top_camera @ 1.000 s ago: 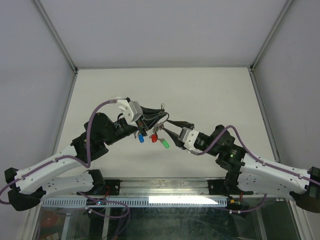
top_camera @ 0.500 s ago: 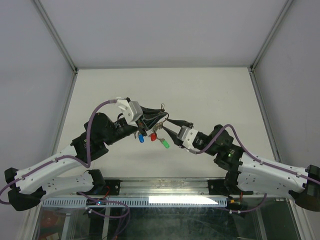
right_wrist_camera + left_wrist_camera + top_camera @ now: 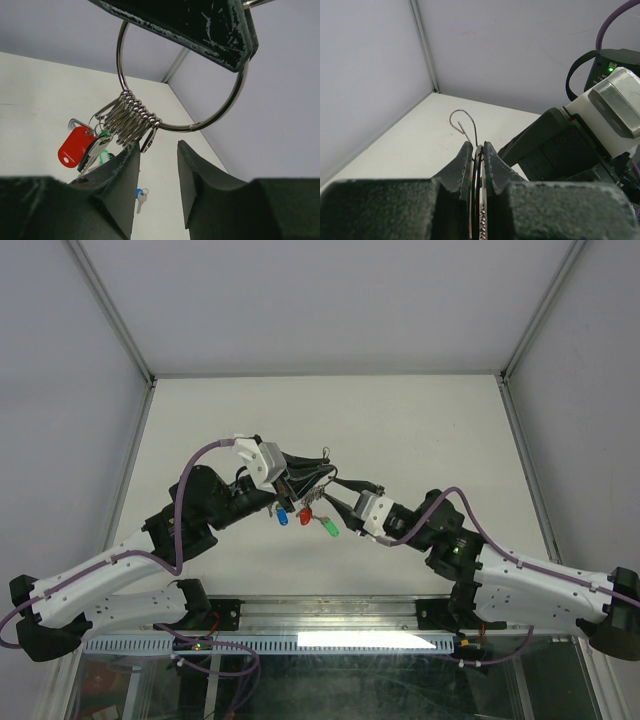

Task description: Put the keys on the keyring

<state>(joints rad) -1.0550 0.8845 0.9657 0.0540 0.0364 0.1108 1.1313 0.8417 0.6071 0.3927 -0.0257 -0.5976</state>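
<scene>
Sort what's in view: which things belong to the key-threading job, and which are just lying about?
Job:
keyring, pinched in the left gripper
red-capped key, bunched on it
blue-capped key, loose on the table
right gripper, open under the ring

Just there:
table
enclosure walls

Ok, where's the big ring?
In the right wrist view the ring hangs pinched in the shut left tool. The keys are bunched at its bottom, just above the open right tool.
</scene>
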